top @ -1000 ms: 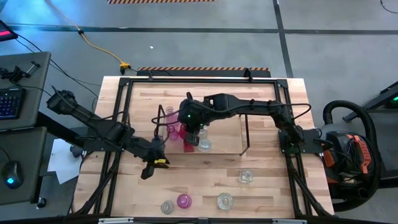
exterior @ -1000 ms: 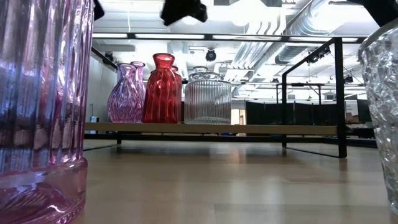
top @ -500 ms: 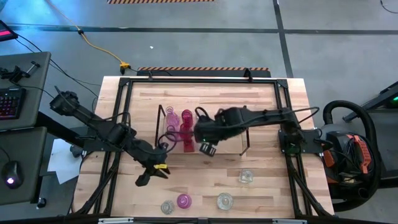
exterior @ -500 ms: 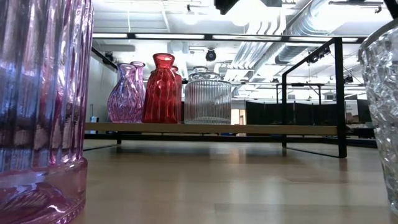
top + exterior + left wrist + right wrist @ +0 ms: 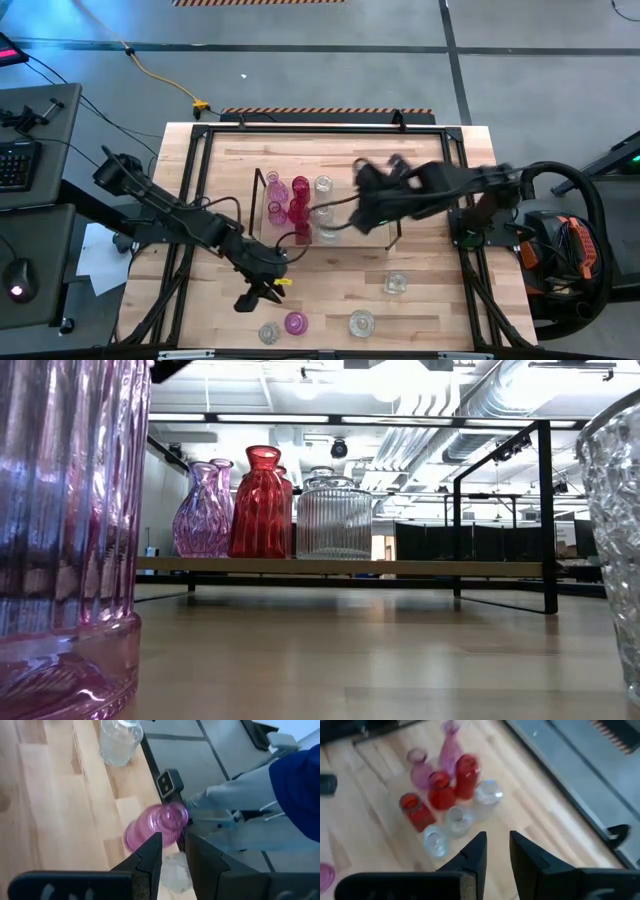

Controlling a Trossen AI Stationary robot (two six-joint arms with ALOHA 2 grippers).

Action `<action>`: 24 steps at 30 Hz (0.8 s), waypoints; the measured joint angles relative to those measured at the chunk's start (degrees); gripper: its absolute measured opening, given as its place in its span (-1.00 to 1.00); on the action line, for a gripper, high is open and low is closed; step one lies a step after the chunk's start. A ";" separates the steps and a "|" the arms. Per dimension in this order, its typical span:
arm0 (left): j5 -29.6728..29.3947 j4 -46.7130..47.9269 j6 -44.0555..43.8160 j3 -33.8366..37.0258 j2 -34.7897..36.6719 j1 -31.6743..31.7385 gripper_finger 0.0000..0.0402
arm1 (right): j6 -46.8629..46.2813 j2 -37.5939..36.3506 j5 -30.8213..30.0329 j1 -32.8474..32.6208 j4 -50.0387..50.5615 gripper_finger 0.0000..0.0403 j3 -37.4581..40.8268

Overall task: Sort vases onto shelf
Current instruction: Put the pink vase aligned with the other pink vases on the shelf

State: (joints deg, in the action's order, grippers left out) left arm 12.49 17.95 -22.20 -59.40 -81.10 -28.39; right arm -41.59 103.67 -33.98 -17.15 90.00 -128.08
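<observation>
1. Since the earlier high view, the right arm is seen swung away from the vase cluster toward the shelf's right end, and the left arm is seen carried further toward the tabletop's near edge.
2. The left claw (image 5: 258, 296) is positioned well above the tabletop (image 5: 330, 275), just beside the pink vase (image 5: 296, 322) standing near the front edge.
3. In the left wrist view, that pink vase (image 5: 156, 824) is seen just past the fingers (image 5: 149, 857), which are parted by a narrow gap with nothing gripped between them.
4. A clear vase (image 5: 118, 741) is seen further along the tabletop edge in the same view.
5. The right claw (image 5: 366, 212) is held above the shelf (image 5: 360, 228), to the right of the grouped vases (image 5: 298, 208).
6. In the right wrist view, the fingers (image 5: 476, 851) are slightly apart and empty, and red, pink and clear vases (image 5: 451, 795) are seen clustered below and beyond them.
7. From the low view, a pink vase (image 5: 203, 510), a red vase (image 5: 260, 505) and a ribbed clear vase (image 5: 334, 518) are shown upright, side by side on the shelf board (image 5: 400, 567).
8. Three more vases remain loose on the tabletop: a clear one (image 5: 396, 284), another clear one (image 5: 361, 322), and one (image 5: 268, 332) beside the pink vase.
</observation>
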 joint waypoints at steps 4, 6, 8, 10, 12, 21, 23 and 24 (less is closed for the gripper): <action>0.09 -3.05 -1.59 -0.01 -1.58 1.39 -0.62 | 0.82 -8.37 -2.91 -0.19 -0.01 -0.68 5.20; 0.07 -3.33 -2.35 0.00 -2.08 2.22 -0.62 | 0.69 -12.71 -3.12 0.05 -0.02 -0.68 9.10; 0.09 -4.86 -3.43 -0.01 -3.01 3.17 -0.62 | -0.07 -17.27 -2.88 0.26 0.04 -0.68 14.01; 0.16 -4.49 -4.60 0.02 -3.69 3.96 -0.62 | -1.88 -21.36 -2.02 0.29 -0.05 -0.68 19.18; 1.25 -5.94 -5.64 0.01 -4.35 4.43 -0.62 | -3.52 -24.89 -0.07 0.18 -0.10 -0.68 24.73; 2.07 -10.74 -12.47 0.00 -4.44 3.65 -0.62 | -8.97 -36.06 6.57 -1.03 -4.44 -0.68 46.24; 1.71 -10.78 -13.28 0.00 -4.45 2.86 -0.62 | -8.97 -37.79 7.32 -1.03 -6.02 -0.68 49.25; 1.23 -10.80 -13.60 0.00 -4.53 2.53 -0.62 | -8.97 -38.49 7.80 -1.01 -6.75 -0.68 50.56</action>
State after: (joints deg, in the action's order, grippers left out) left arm 13.72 7.15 -35.79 -59.40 -85.63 -25.86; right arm -50.57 65.18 -26.18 -18.16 83.25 -77.52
